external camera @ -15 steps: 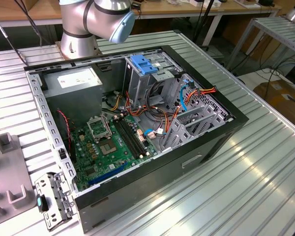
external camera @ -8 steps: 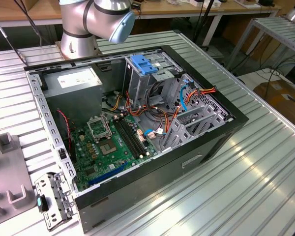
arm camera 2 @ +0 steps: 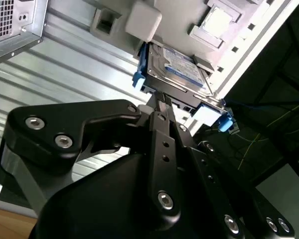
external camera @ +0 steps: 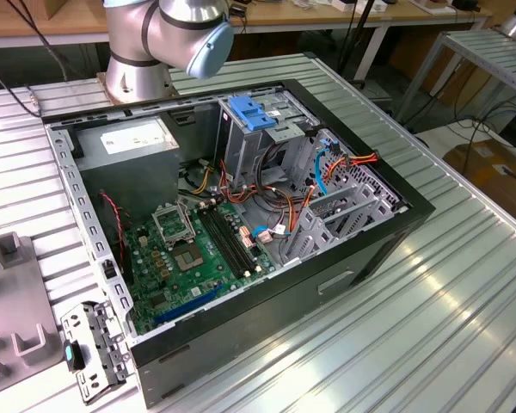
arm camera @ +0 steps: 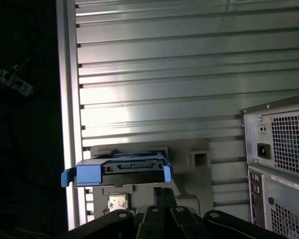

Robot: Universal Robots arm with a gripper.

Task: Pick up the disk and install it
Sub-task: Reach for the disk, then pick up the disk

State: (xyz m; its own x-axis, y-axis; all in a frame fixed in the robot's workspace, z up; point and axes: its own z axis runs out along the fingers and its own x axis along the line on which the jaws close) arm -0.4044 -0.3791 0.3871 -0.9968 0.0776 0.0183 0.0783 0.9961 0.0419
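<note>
The disk point(arm camera 2: 177, 67) lies flat on a grey holder point(arm camera: 184, 149) at the table point(arm camera: 164, 74) edge, near the computer case point(arm camera: 279, 164). The gripper point(arm camera 2: 158, 98), fingers pressed together and empty, points at the disk's near connector end, apparently just short of touching.

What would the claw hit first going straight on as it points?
Probably the flat silver-grey metal disk with blue plastic side rails, directly ahead of the claw; the gap is hard to judge.
</note>
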